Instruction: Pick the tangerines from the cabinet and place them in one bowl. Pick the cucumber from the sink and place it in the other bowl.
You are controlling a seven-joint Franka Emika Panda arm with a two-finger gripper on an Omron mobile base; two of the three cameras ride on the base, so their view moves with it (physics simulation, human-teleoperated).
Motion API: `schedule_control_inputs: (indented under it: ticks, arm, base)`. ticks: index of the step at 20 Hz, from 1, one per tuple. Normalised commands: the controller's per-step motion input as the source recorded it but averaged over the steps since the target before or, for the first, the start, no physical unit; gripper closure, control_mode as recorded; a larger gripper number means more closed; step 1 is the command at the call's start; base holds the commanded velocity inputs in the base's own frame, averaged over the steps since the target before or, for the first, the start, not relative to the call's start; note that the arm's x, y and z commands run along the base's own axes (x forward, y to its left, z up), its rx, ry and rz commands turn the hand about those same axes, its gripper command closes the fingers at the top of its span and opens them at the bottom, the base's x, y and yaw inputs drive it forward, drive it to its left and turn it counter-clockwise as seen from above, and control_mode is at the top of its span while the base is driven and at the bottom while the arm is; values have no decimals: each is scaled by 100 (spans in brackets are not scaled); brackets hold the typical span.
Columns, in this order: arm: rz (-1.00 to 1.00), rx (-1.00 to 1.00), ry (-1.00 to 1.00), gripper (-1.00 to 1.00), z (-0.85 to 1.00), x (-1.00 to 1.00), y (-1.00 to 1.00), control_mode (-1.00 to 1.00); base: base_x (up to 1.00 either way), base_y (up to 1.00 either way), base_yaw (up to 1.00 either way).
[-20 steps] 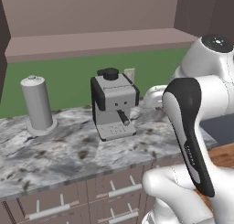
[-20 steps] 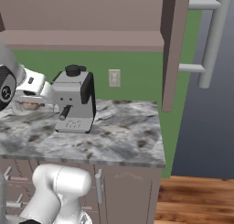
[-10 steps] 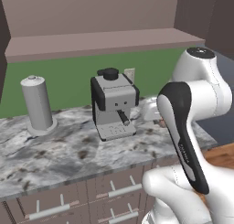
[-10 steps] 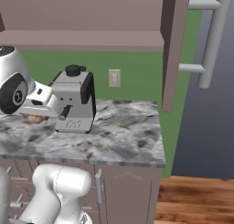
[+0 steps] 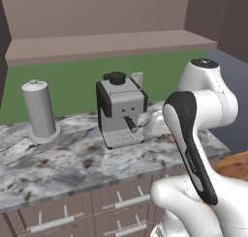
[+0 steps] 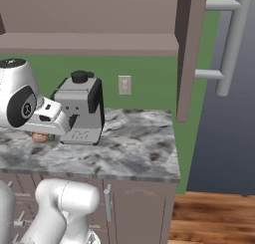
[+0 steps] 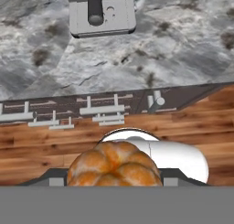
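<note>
Gripper (image 7: 114, 184) is clamped on a tangerine (image 7: 114, 166), orange w/ ribbed top, low in the hand view; fingertips themselves are hidden behind the fruit. Below it: marble counter (image 7: 151, 58) edge, drawer fronts, wood floor. In right base view the hand sits just left of the grey coffee machine (image 6: 80, 108), above the counter; the brownish item under it is the held tangerine. Cabinet (image 5: 106, 42) shelf runs above.
</note>
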Motion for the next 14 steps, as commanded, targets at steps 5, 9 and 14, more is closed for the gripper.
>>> schedule_control_inputs:
  ticks: [5, 9, 14]
  arm:
    - [0, 0, 0, 100, 0, 0, 0, -100]
    - [0, 0, 0, 100, 0, 0, 0, 100]
    - [0, 0, 0, 100, 0, 0, 0, 100]
  base:
    - [0, 0, 0]
    - [0, 0, 0]
    - [-46, 1, 0]
